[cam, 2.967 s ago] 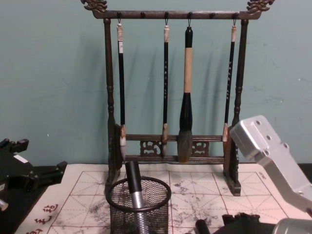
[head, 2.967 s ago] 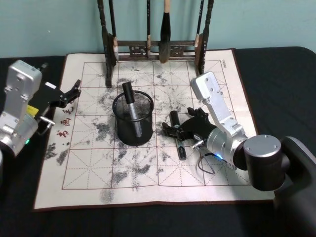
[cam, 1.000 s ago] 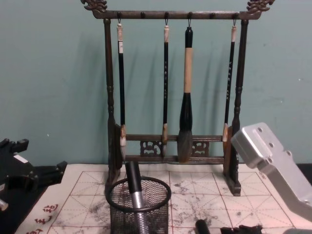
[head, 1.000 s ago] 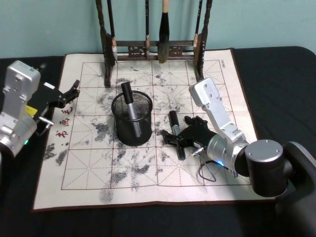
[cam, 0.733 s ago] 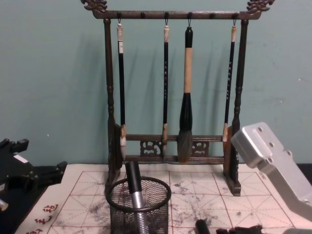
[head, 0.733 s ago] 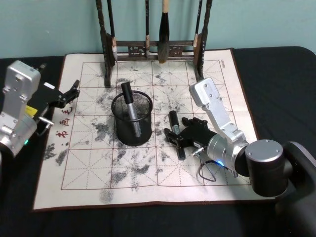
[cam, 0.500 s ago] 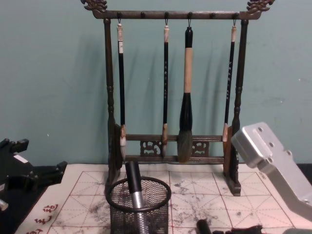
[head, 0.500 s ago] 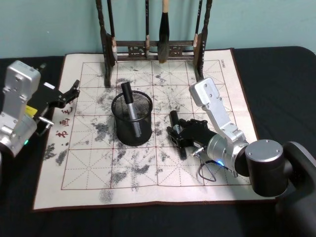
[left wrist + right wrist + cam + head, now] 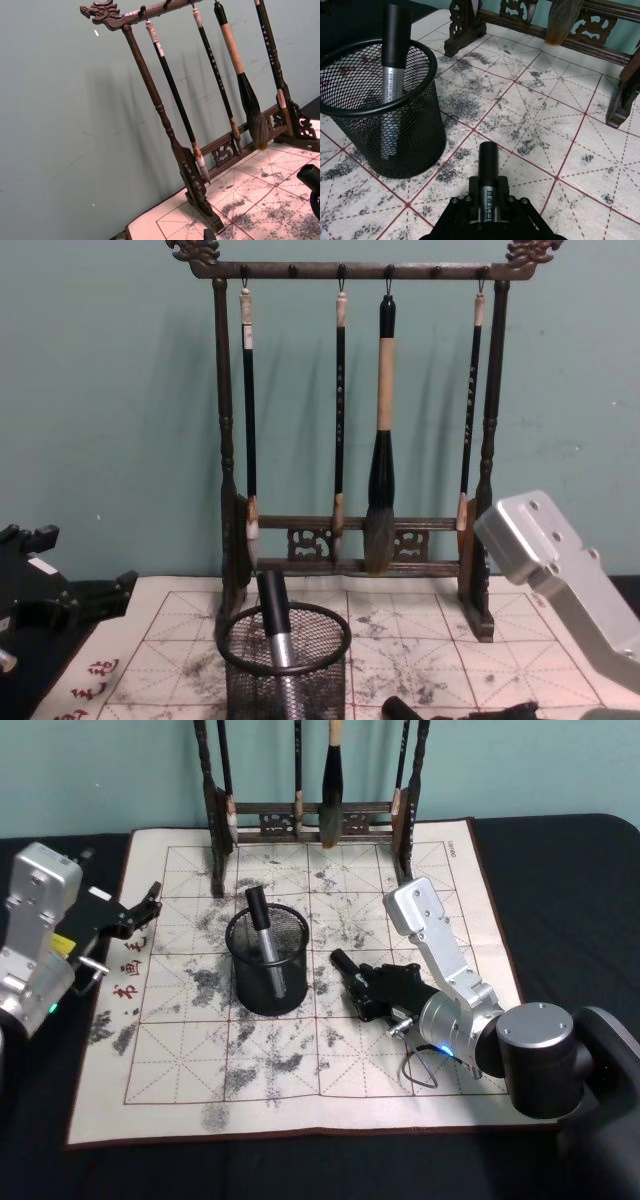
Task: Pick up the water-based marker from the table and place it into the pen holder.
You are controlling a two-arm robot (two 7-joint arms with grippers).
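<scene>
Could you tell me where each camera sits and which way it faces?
Head view: high on the robot, looking forward and down on the calligraphy mat; left gripper at left, right gripper holding the marker.
Chest view: lower, looking across the table at the brush rack; the right arm's silver link at right.
Left wrist view: on the left arm, facing the brush rack.
Right wrist view: on the right arm, facing the pen holder; its gripper clamps the marker.
Head and right wrist views share pen holder and marker.

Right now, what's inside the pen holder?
One black-capped silver marker leans inside the pen holder, cap above the rim. Mesh veils its lower end and the floor. The water-based marker is outside, in the right gripper; left gripper parked at left.
</scene>
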